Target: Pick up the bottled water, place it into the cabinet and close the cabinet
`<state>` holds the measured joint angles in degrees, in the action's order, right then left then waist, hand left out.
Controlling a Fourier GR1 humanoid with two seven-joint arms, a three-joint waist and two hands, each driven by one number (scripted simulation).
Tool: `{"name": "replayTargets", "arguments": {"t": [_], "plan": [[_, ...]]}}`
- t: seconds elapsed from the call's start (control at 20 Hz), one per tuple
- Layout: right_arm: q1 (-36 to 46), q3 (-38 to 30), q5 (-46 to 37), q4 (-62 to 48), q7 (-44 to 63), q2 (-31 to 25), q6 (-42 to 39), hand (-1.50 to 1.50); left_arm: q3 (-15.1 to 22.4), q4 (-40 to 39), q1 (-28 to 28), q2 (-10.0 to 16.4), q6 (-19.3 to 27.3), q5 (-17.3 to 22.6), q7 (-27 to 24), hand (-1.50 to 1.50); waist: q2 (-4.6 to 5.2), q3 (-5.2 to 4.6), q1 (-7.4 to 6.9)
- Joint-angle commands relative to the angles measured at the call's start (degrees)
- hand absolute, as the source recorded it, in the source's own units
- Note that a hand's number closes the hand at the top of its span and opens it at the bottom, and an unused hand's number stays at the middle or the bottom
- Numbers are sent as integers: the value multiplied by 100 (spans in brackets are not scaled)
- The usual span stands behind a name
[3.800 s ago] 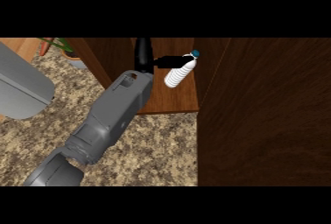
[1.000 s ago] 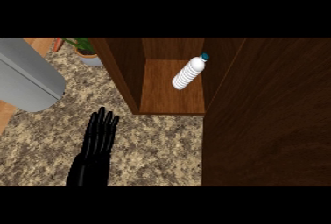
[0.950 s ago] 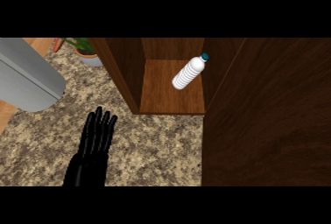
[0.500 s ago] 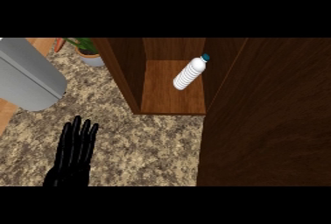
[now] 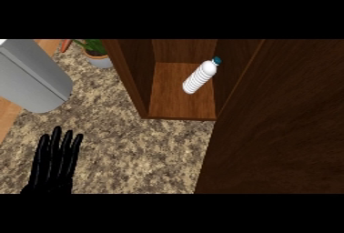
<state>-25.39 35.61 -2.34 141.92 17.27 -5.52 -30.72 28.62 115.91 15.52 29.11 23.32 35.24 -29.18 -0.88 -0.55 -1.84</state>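
1. bottled water (image 5: pixel 200 76): inside cabinet (image 5: pixel 180 103), on shelf, far right. Placing done, I judge.
2. left hand (image 5: pixel 57 157): near left over worktop (image 5: pixel 134 141), fingers straight, holding nothing.
3. cabinet door (image 5: pixel 282 127): open at right. Closing is left for me.

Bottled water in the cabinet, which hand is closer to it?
Left, as far as shown. The left hand is open over the counter, lower left of the bottled water. The right hand is out of view.
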Motion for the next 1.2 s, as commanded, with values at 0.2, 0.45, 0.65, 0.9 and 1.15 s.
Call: {"name": "replayTargets", "arguments": {"t": [0.2,0.45,0.65,0.9,1.15], "plan": [[1323,1306,-952,-180,821,527,877,150,-330,114,339,262,-319,187,-154,-150,4,-23,-20],[2045,1243,-953,-492,1010,518,1199,150,-538,262,573,512,-672,410,-180,-150,27,-13,-88],[2327,1139,-822,-728,1049,510,1248,150,-540,188,643,509,-824,408,-307,-150,56,-17,-155],[2479,1093,-605,-731,1163,503,1150,150,-663,264,675,593,-971,552,-277,-150,79,-26,-235],[2516,931,-447,-800,1119,500,1139,150,-650,207,769,589,-1063,535,-363,-150,121,-30,-315]]}}
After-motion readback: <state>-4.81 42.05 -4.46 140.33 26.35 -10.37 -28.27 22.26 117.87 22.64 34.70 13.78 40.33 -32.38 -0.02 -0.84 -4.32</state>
